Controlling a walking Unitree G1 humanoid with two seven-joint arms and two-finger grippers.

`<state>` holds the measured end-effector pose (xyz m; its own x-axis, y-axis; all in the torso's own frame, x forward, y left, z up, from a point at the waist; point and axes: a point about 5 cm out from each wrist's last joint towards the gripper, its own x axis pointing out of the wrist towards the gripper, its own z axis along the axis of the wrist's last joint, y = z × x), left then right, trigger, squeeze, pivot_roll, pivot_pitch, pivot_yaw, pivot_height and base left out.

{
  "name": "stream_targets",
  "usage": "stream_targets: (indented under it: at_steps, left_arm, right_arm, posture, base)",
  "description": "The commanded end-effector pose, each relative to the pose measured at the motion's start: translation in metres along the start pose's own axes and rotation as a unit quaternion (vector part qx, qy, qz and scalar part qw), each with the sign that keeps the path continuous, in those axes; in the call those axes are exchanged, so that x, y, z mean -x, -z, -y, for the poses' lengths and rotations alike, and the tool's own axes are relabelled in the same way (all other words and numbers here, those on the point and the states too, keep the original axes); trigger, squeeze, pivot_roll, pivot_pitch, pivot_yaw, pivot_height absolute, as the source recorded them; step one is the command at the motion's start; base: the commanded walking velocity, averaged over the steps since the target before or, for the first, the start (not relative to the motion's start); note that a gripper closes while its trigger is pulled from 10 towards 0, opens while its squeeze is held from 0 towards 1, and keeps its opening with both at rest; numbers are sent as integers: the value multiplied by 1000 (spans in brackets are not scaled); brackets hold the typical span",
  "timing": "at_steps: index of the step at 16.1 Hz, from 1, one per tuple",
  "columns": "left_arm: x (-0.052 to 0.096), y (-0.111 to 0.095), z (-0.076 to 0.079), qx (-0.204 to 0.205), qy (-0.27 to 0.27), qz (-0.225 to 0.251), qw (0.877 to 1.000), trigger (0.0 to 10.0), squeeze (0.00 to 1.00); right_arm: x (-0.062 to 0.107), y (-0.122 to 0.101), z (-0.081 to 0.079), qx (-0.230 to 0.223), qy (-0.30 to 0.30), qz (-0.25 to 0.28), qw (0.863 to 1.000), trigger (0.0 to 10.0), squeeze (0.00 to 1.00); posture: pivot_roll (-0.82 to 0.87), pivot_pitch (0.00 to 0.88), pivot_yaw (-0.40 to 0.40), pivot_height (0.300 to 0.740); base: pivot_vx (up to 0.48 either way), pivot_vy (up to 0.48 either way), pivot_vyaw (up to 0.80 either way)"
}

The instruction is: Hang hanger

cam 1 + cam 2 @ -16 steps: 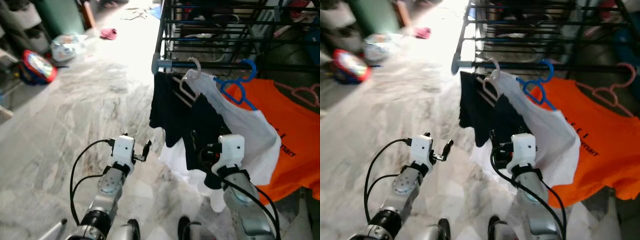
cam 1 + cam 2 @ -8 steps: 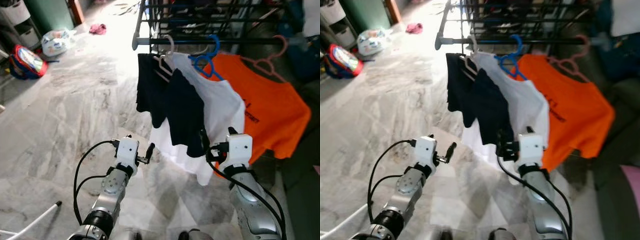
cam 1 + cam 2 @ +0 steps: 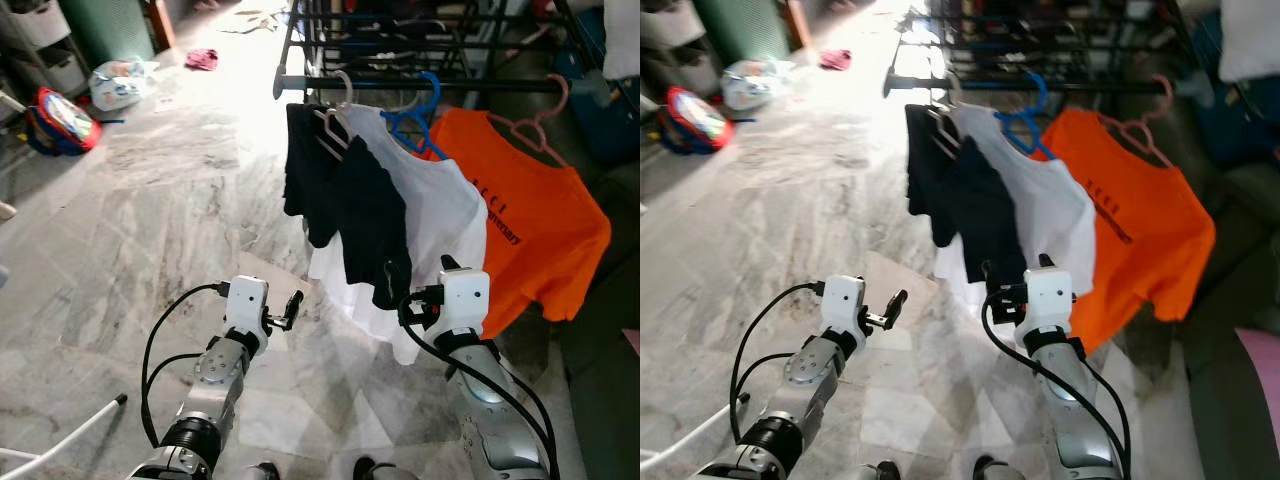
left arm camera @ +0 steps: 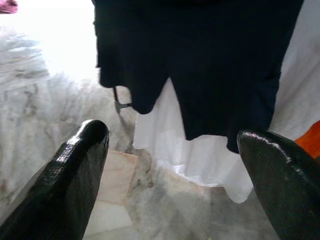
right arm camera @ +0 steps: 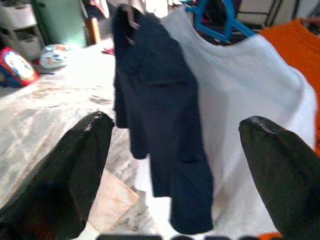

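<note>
Orange T-shirt (image 3: 525, 225) on a pink hanger (image 3: 545, 125), white T-shirt (image 3: 440, 215) on a blue hanger (image 3: 418, 122), one dark garment (image 3: 345, 205) on a pale hanger (image 3: 340, 100) — all already hooked over the rail (image 3: 440, 85) of the drying rack (image 3: 400, 40). Nothing held in either gripper, so from these frames, looks as if the hanging itself is finished and only the getaway remains.

Left gripper (image 3: 290, 308) low beneath the rail, off to the bare-end side of the dark garment, over marble floor (image 3: 150, 220); fingers (image 4: 75, 170) spread wide, empty, pointing at the dark hems. Right gripper (image 3: 400, 296) right up against the lower edge of the dark and white cloth, straight under the rail; fingers (image 5: 75, 165) also wide apart, gripping nothing, with the dark garment square between them in the wrist view.

Danger here, plainly: that right gripper. So close to the hanging fabric that a lift or a swing toward the rail could snag a hem on a splayed finger, tug the garment, and pop its hook off the rail. Same risk from the black cable loops (image 3: 420, 330) at the right wrist brushing the white hem. Also crowded hooks near the rail's bare end — one sideways nudge and the pale hanger could slide off.
</note>
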<state>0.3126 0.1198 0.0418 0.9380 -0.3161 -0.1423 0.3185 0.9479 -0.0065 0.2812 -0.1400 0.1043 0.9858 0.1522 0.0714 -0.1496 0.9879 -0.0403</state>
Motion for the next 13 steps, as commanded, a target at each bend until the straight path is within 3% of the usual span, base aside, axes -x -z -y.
stream_targets:
  at_steps: [1,6,13]
  left_arm:
    - [1,3,-1,6,1,-10,1000,10000,0]
    - [2,5,-2,4,5,-16,1000,10000,0]
    - [7,16,-2,-11,3,-36,999,10000,0]
  right_arm:
    - [1,3,1,-3,7,-7,1000,10000,0]
    - [1,9,1,-5,7,-17,1000,10000,0]
    - [16,46,-2,-12,-9,-75,997,10000,0]
  posture:
    - [-92,152,21,740]
    - [-91,150,23,740]
    - [-81,151,29,740]
  base:
    - [0,300,-519]
    - [0,354,-518]
    - [0,370,0]
